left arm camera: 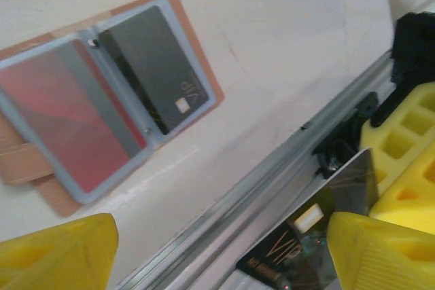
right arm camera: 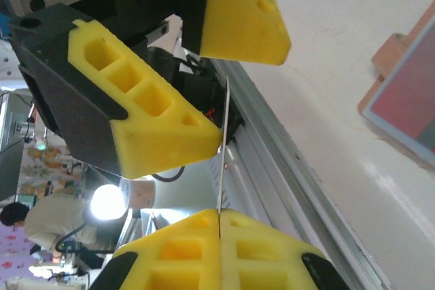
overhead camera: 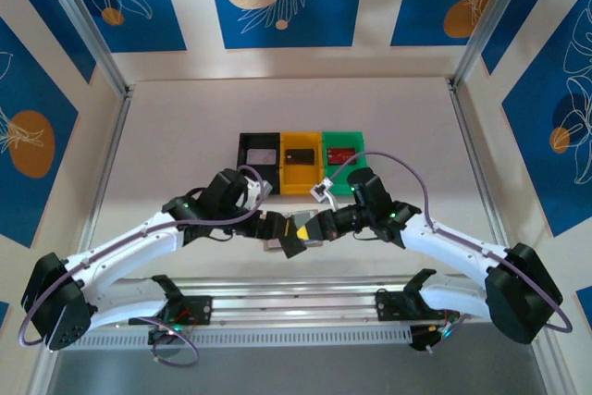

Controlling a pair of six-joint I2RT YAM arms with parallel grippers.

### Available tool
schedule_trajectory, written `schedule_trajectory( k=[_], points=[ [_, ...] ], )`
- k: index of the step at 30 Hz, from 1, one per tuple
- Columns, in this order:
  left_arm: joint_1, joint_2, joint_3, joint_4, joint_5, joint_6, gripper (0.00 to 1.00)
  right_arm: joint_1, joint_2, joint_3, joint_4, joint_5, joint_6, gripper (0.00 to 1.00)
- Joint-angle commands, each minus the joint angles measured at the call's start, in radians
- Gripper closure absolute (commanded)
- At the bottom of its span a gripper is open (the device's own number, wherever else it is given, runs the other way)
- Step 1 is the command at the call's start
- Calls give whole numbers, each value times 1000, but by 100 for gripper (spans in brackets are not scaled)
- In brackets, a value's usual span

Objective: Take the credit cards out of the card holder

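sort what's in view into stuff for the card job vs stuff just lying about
For the job: card holder, red card, dark card in it, second dark card in the shut right pincer, open left pincer.
Lying about: black bin, yellow bin, green bin.

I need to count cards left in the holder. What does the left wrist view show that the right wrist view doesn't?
Left wrist: the card holder face-on, a red card and a dark card in its pockets, plus print on the held card. Right wrist: that card edge-on, clamped in the shut right pincer. Both: the holder, the held card, the open left pincer.
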Motion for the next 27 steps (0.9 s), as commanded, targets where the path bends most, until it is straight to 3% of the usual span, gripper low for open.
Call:
schedule_trajectory(
  k=[1,12,27],
  points=[
    [7,-28,-27,120,102,-36,24,20,21,11,11,-67,-29,100],
    [7,-58,-86,231,184,-90,61,34,39,25,19,-58,-31,100],
    [8,-74,-99,245,196,-96,97,25,59,41,4,-34,-23,100]
  ],
)
